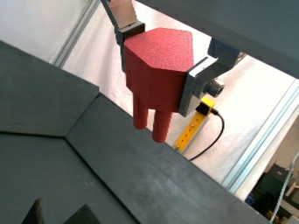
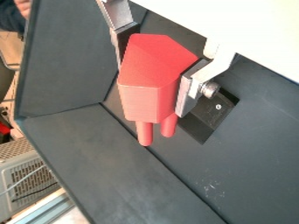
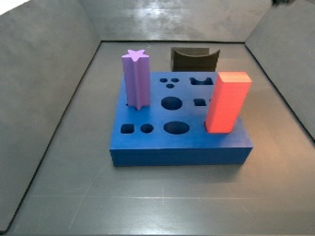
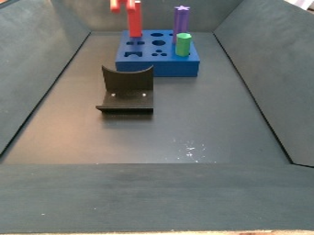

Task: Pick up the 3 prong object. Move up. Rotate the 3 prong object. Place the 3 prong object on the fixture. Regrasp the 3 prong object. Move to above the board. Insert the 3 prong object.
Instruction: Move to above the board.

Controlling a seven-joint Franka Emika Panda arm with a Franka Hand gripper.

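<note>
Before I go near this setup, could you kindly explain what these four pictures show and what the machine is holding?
It is one robot arm ending in a gripper, two flat silver fingers that close like a clamp. Two pictures come from cameras on its wrist; in both, the gripper hangs above the dark floor, shut on the 3 prong object, a red piece with prongs pointing down. The other two come from fixed cameras beside the work area. They show the board, a blue slab with cut-out holes, carrying a purple star post and a red-orange block; a side view also shows a green cylinder. Beside the board stands the fixture, a black bracket.
</note>
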